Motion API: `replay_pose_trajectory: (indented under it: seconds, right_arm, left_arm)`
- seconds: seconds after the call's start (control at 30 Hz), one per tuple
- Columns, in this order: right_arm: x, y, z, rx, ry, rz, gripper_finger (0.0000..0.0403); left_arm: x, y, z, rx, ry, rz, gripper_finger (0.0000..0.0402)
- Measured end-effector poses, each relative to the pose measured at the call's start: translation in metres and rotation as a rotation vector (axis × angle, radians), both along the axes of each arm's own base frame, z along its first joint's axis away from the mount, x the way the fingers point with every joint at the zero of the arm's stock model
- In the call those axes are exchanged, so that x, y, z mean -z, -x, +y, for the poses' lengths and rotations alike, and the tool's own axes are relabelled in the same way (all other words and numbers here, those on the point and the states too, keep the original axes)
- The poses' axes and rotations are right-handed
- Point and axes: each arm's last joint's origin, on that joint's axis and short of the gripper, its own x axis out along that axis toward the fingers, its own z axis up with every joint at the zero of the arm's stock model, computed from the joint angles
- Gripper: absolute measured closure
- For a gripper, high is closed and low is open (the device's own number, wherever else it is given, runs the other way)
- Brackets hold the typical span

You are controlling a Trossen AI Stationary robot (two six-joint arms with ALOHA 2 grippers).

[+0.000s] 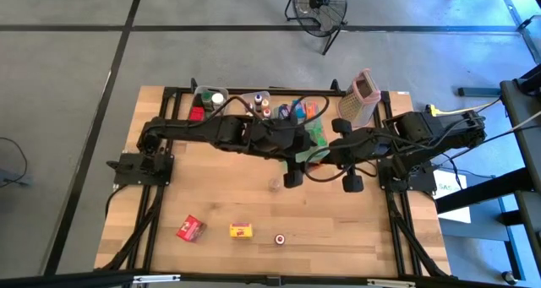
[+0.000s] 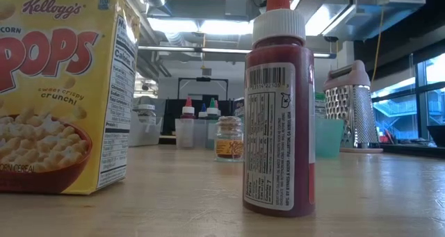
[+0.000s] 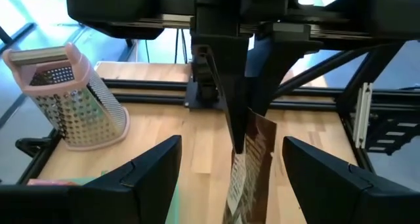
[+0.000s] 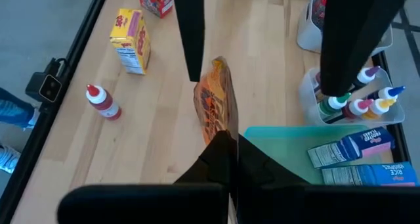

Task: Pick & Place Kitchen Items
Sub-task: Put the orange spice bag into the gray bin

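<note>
Right claw (image 4: 226,152) pinches a crinkly orange-brown packet (image 4: 213,106) — left claw (image 3: 226,178) spread wide around its glossy flat end.

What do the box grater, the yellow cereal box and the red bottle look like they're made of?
The box grater looks like shiny perforated metal under a matte pinkish handle, probably plastic. The yellow cereal box looks like printed cardboard, with flat faces and crisp folded edges. The red bottle seems to be plastic: a white ribbed cap with a red nozzle, and a glossy paper-like label around its body.
</note>
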Motion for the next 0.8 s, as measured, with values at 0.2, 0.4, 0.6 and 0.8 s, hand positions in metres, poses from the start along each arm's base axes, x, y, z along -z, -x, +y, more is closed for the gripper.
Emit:
replay_pose_trajectory:
  seconds: [0.2,0.4,0.6,0.8]
  right_arm:
    - [0.000,0.000,0.000,0.006,0.006,-0.002,0.0403]
    - [-0.001,-0.001,-0.001,0.007,0.030,-0.018,0.0403]
    - [-0.001,-0.001,-0.001,0.004,0.035,-0.026,0.0403]
    - [-0.001,-0.002,-0.001,0.002,0.038,-0.027,0.0403]
  left_arm:
    - [0.000,0.000,0.003,-0.005,0.001,0.000,0.0142]
    - [0.007,-0.006,0.001,0.015,0.010,0.022,0.0156]
    - [0.013,-0.010,0.000,0.024,0.013,0.036,0.0193]
    - [0.014,-0.011,0.002,0.026,0.006,0.037,0.0247]
